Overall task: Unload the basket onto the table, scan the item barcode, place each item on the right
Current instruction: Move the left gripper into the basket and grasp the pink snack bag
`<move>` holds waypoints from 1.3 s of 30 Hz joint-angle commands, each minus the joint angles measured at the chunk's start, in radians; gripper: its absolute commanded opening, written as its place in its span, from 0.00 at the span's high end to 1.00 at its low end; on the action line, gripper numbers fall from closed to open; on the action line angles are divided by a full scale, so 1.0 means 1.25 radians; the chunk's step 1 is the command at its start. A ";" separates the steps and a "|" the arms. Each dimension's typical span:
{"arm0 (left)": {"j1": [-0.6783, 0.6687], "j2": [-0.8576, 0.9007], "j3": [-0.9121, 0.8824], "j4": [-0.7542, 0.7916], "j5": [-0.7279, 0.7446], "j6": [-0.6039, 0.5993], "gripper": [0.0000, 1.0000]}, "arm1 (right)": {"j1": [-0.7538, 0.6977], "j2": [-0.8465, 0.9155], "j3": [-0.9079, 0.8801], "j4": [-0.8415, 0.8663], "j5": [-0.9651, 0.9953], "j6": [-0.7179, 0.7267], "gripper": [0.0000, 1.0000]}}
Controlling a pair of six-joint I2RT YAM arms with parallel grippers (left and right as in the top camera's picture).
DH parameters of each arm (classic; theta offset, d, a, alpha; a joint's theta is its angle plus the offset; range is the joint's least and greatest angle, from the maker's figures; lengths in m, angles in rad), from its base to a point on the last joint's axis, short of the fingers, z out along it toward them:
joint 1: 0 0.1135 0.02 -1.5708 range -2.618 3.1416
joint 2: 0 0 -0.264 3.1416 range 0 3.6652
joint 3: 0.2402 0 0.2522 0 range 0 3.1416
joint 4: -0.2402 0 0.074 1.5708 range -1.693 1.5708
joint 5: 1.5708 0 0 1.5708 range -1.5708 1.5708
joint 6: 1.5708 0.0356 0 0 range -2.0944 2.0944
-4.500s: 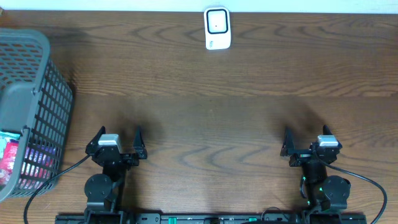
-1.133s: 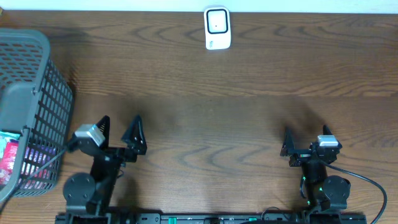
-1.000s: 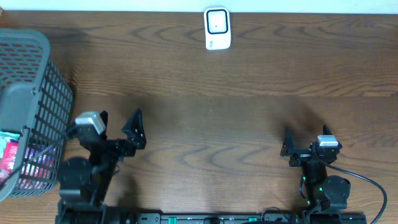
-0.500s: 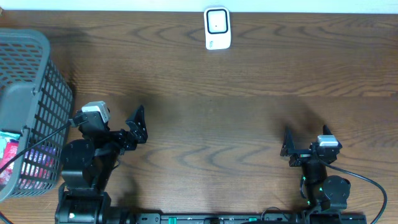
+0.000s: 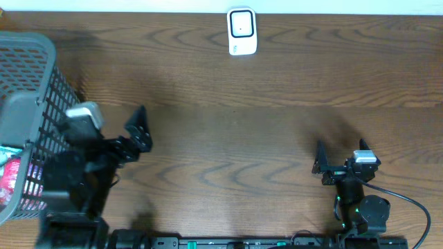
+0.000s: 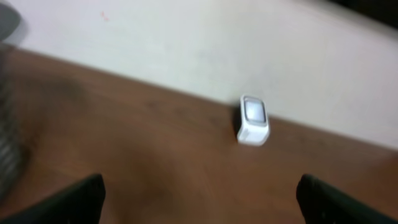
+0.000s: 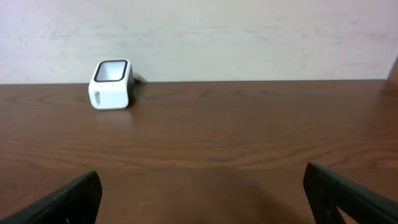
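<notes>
Retrieval of an item looks like the step in hand: the left arm [image 5: 73,176] leans toward the grey mesh basket [image 5: 31,45] at the counter's left edge, its jaws spread wide and holding nothing. The task's thing lies in that basket, where a pink packet [image 5: 7,174] and something purple beside it show low down through the mesh; which one is meant I cannot tell. To do this well, the left jaws should come in over the rim from above, settle on one packet only, and close across its narrow span, leaving the printed face free for the white scanner [image 5: 241,31], which stands at the far edge, well apart from the basket. The right arm [image 5: 360,204] sits low at the near right, its jaws likewise released and empty. The counter [image 5: 228,124] is dark brown wood with strong grain, and a plain pale wall [image 7: 249,31] rises directly behind it. The left wrist view is blurred.
</notes>
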 commanded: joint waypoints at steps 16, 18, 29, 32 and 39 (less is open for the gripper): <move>0.328 0.639 0.818 -0.422 -0.055 -0.020 0.02 | -0.005 -0.003 -0.002 -0.002 0.004 0.009 0.01; 0.367 0.653 0.816 -0.457 -0.027 0.002 0.02 | -0.005 -0.003 -0.002 -0.002 0.004 0.009 0.01; 0.595 0.751 0.812 -0.548 -0.204 -0.268 0.02 | -0.005 -0.003 -0.002 -0.002 0.004 0.009 0.01; 0.620 0.777 0.810 -0.580 -0.207 -0.269 0.02 | -0.005 -0.003 -0.002 -0.002 0.004 0.009 0.01; 0.622 0.871 0.725 -0.619 -0.311 -0.341 0.02 | -0.005 -0.003 -0.002 -0.002 0.004 0.009 0.01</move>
